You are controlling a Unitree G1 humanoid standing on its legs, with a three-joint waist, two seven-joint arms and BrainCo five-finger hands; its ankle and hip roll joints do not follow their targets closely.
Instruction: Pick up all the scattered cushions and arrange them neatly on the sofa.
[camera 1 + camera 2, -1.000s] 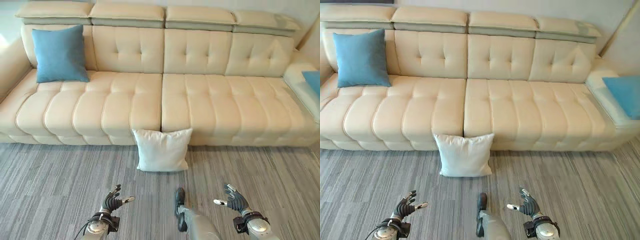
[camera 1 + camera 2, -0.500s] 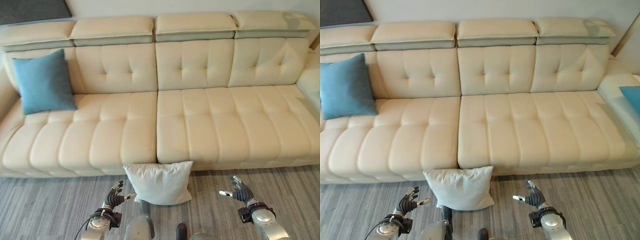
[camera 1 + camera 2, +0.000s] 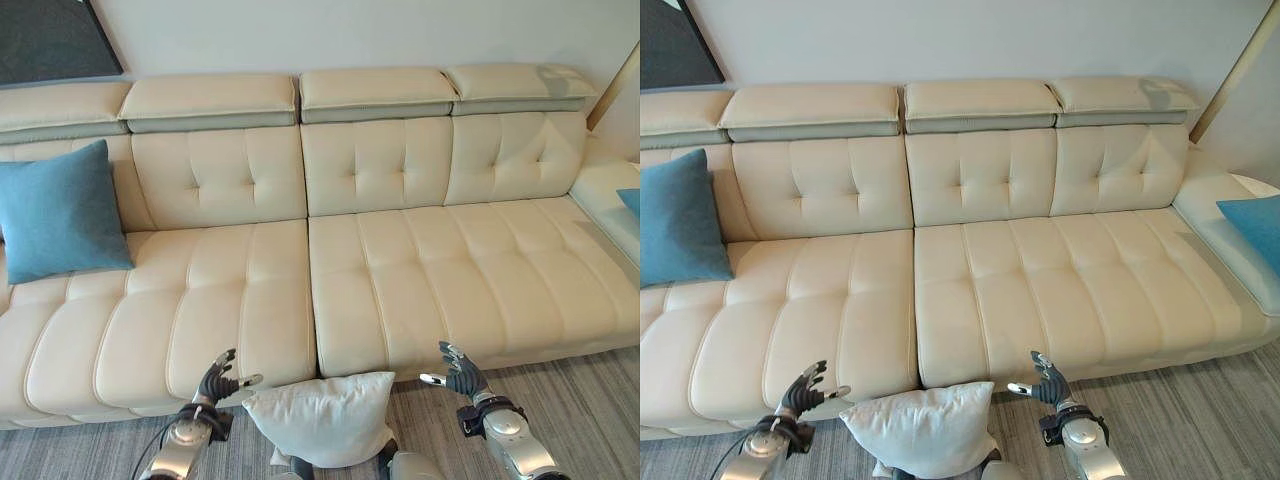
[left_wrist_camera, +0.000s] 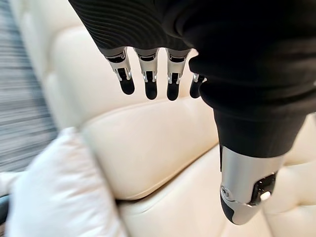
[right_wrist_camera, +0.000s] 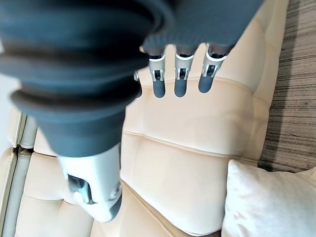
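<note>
White cushion [image 3: 322, 418] sits bottom centre on the floor, leaning on the sofa [image 3: 400, 270] front. Left robot hand [image 3: 215, 380] and right robot hand [image 3: 455, 368] flank it, both loose and empty. Looks light and squishy, so I'd squeeze its side edges.

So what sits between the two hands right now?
The white cushion, on the floor against the sofa front, lies between the left hand and right hand; neither touches it, as the left eye view shows.

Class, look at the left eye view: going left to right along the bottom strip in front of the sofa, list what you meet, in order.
left hand → white cushion → right hand
</note>
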